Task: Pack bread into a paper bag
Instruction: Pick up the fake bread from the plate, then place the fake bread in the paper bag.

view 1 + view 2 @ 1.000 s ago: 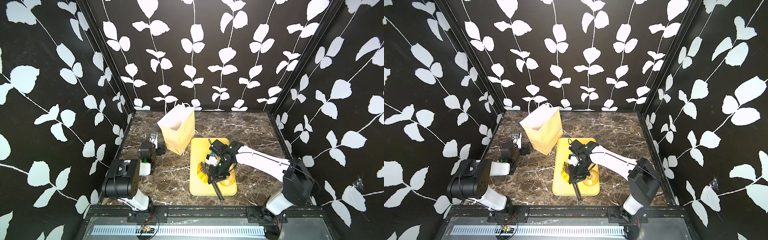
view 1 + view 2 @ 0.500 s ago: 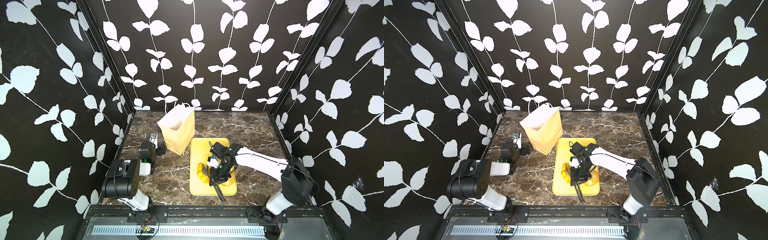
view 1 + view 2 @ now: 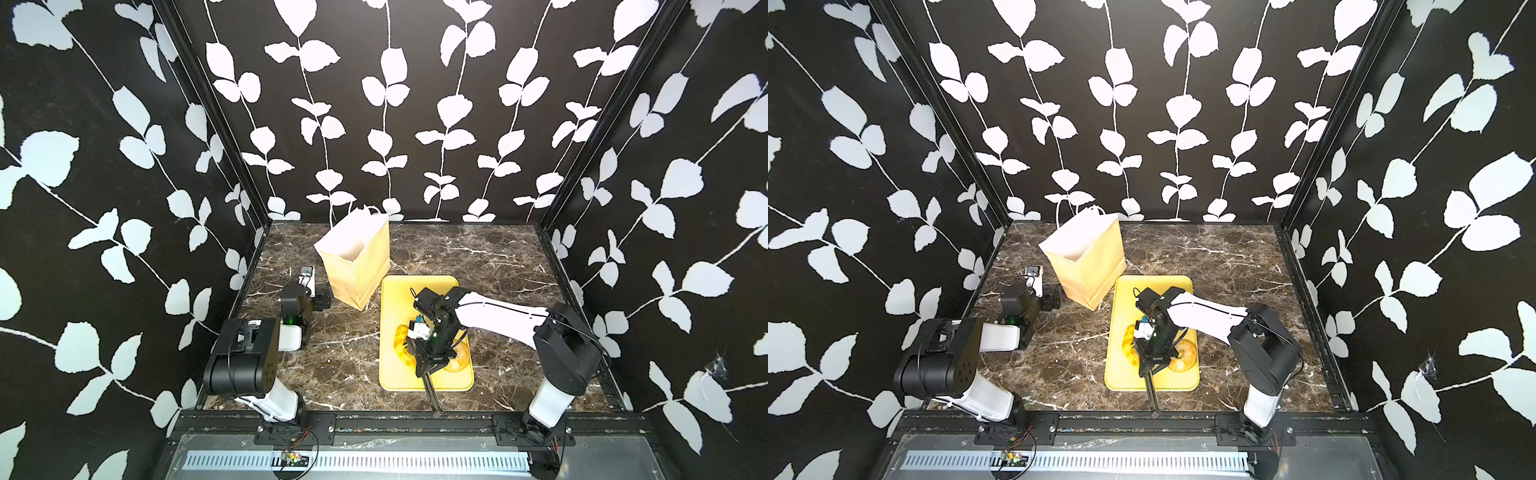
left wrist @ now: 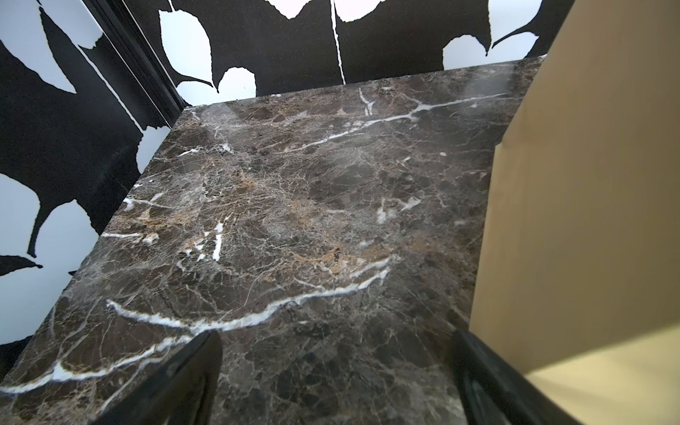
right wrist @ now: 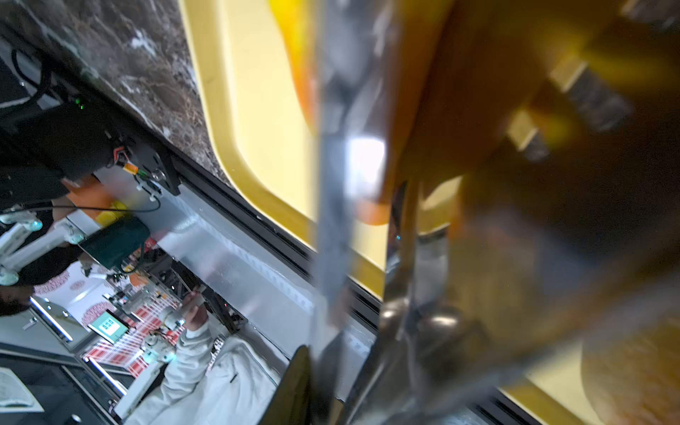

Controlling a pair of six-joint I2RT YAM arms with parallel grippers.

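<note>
Over the yellow tray (image 3: 399, 291), your right pincer (image 3: 428, 363) has eased toward the near edge, clamped on the tongs (image 3: 431, 395), between the croissant (image 3: 401, 349) and the bagel (image 3: 459, 363). Both still lie on the tray, so the paper bag (image 3: 357, 274), upright far left, waits. Your left pincer (image 4: 336, 338) stands apart, empty.

right wrist view: tongs (image 5: 333, 220) and bread (image 5: 633, 379) blurred; left wrist view: paper bag (image 4: 588, 184) cut off at the edge.
</note>
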